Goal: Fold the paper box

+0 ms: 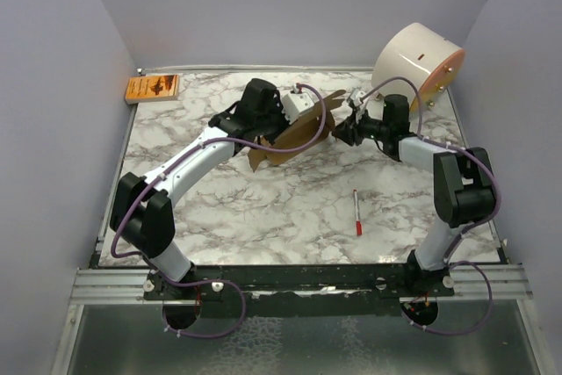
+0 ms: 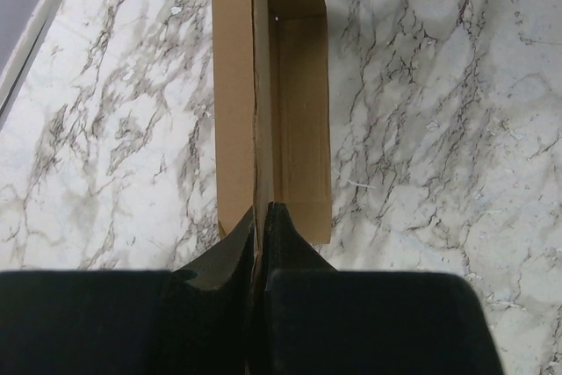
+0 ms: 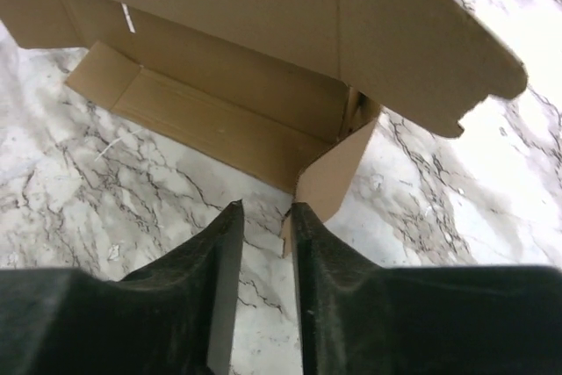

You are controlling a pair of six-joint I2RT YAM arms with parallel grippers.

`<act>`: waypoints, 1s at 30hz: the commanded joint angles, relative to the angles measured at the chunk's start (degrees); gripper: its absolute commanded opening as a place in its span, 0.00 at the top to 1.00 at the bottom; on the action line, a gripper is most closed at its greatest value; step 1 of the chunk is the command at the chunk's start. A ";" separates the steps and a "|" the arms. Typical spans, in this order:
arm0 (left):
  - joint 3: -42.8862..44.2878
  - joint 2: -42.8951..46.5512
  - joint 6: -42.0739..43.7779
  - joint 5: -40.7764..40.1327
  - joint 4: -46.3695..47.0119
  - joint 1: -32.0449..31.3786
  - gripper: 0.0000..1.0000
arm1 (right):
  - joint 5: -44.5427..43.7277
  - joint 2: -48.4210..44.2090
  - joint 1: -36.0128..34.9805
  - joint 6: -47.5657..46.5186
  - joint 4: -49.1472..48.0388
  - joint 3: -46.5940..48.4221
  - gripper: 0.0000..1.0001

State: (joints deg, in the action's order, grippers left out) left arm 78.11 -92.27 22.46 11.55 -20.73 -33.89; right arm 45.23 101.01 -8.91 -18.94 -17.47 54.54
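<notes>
Left gripper (image 2: 263, 215): jaws pressed together on the upright middle panel of the paper box (image 2: 303, 111), which extends straight ahead of it on the marble table (image 2: 439, 147). Right gripper (image 3: 266, 212): jaws narrowly parted, holding nothing. The box's end flap (image 3: 338, 173) stands just ahead of its tips.

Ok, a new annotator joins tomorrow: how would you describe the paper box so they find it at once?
On the marble table, look at the far middle. The paper box is there, half-folded: plain brown creased cardboard, unlike the orange packet far left and the white cylinder far right.
</notes>
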 commanded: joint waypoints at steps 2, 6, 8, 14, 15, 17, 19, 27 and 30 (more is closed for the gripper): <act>-0.23 0.16 0.92 2.74 -0.65 -0.56 1.00 | 9.04 2.80 2.19 -3.86 7.87 4.73 0.65; -0.24 0.12 1.14 2.94 -0.94 -0.77 1.00 | 14.13 5.62 3.87 -5.79 12.78 8.95 0.61; -0.24 0.22 1.23 2.87 -0.99 -0.83 1.00 | 17.04 6.89 4.59 -8.92 17.19 11.60 0.59; -0.21 0.18 1.14 2.77 -1.06 -1.09 1.00 | 21.61 7.03 6.52 -20.65 30.26 16.52 0.52; -0.16 0.24 1.15 2.73 -1.05 -1.17 1.00 | 21.72 6.67 6.94 -21.82 31.39 16.84 0.51; -0.11 0.31 1.27 2.61 -1.21 -1.31 1.00 | 22.03 5.93 7.99 -24.37 33.72 17.46 0.50; -0.15 0.48 1.35 2.51 -1.30 -1.51 1.00 | 22.58 5.18 9.07 -26.76 35.93 18.11 0.50; -0.25 1.68 2.14 2.33 -1.59 -2.14 1.00 | 26.04 1.14 13.46 -29.81 39.08 20.59 0.51; -0.29 1.85 2.20 2.42 -1.53 -2.19 1.00 | 26.43 0.57 13.48 -28.38 37.51 21.25 0.52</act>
State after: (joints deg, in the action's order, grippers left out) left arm 78.08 -92.27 23.97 12.56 -21.93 -35.55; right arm 68.12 104.49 4.54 -46.72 19.90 73.52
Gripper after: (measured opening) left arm 0.018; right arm 0.484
